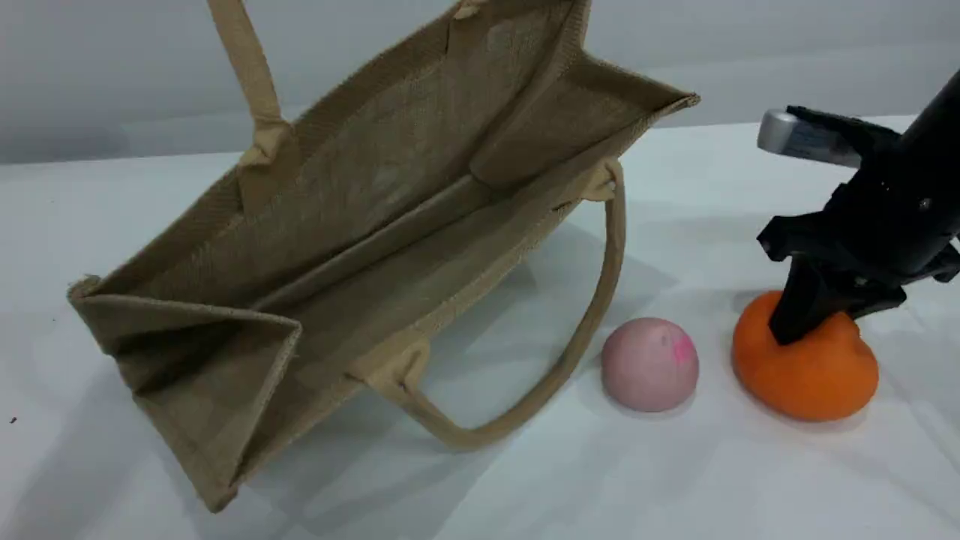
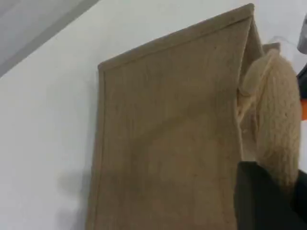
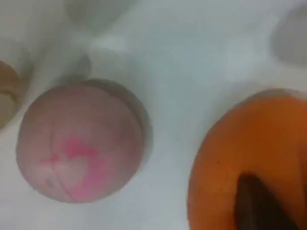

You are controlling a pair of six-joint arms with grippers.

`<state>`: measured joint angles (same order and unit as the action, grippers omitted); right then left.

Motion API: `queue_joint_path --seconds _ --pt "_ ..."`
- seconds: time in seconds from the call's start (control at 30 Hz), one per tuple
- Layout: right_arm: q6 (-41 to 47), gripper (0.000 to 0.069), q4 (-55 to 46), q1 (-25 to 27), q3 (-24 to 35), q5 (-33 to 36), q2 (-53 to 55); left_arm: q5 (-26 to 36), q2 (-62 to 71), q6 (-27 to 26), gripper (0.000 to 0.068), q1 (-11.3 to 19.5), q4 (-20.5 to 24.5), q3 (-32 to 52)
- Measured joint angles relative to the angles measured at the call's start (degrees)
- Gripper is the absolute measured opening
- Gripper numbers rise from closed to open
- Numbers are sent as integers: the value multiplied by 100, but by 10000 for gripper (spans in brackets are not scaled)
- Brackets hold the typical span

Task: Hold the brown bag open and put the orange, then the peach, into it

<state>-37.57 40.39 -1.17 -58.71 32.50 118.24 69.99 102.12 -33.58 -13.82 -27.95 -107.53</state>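
The brown bag (image 1: 390,195) leans tilted on the white table, mouth open toward the camera. One beige handle (image 1: 251,75) runs up out of the scene view; the other handle (image 1: 592,315) hangs loose on the table. In the left wrist view, my left gripper (image 2: 271,191) is shut on that raised handle (image 2: 276,110), above the bag's side panel (image 2: 168,143). The peach (image 1: 649,364) sits right of the bag. Beside it is the orange (image 1: 814,375), with my right gripper (image 1: 795,322) shut on its top, hiding the knob. The right wrist view shows the peach (image 3: 79,141), the orange (image 3: 249,143) and a dark fingertip (image 3: 259,206).
The white table (image 1: 675,480) spreads in front of the bag and fruit. A grey wall runs behind the table's far edge. The right arm's black body (image 1: 885,217) with a silver camera (image 1: 802,139) stands over the orange.
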Motion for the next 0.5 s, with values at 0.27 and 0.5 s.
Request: queue_joint_path --seconds 0.27,0.5 --pt "-46 33 -4 0 0 399 -1182 0 0 0 86 0 -71 0" --pt "-429 33 616 -5 0 919 -2538 0 0 0 86 0 -71 0"
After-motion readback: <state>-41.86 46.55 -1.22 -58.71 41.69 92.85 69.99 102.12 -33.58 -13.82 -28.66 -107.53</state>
